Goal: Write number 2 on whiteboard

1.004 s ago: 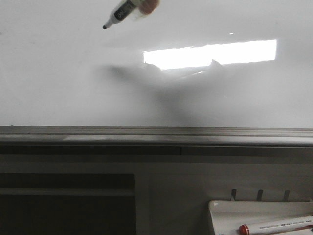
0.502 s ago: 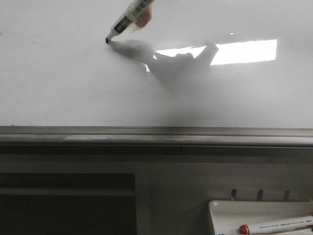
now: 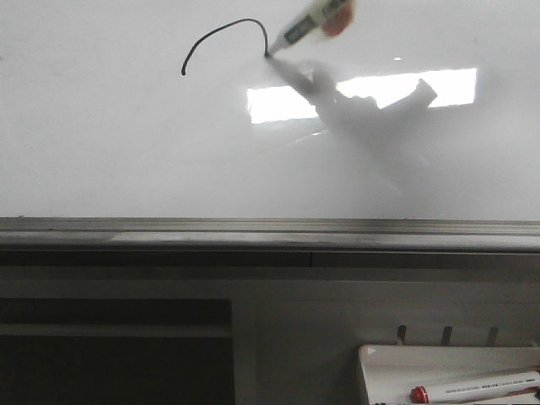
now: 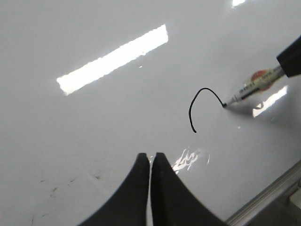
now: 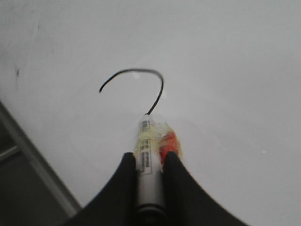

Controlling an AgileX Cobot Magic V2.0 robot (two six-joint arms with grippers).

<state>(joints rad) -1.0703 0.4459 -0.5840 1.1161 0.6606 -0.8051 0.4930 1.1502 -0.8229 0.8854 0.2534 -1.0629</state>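
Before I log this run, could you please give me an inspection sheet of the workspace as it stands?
Surface: whiteboard, glossy, with a light reflection; faint smudges in the left wrist view.
Job's things: number 2 only a curved hook; marker tip at its end.
Clutter: tray holding a red-capped marker.
Hands: right hand shut on marker; left hand shut, empty.
Cables: nothing seen.
Surroundings: grey rail under the board.

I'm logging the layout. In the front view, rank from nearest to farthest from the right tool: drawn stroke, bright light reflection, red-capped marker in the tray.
1. Drawn stroke: at the pen tip, upper board.
2. Light reflection: mid-board, below the right tool.
3. Red-capped marker: in the tray, lower right.
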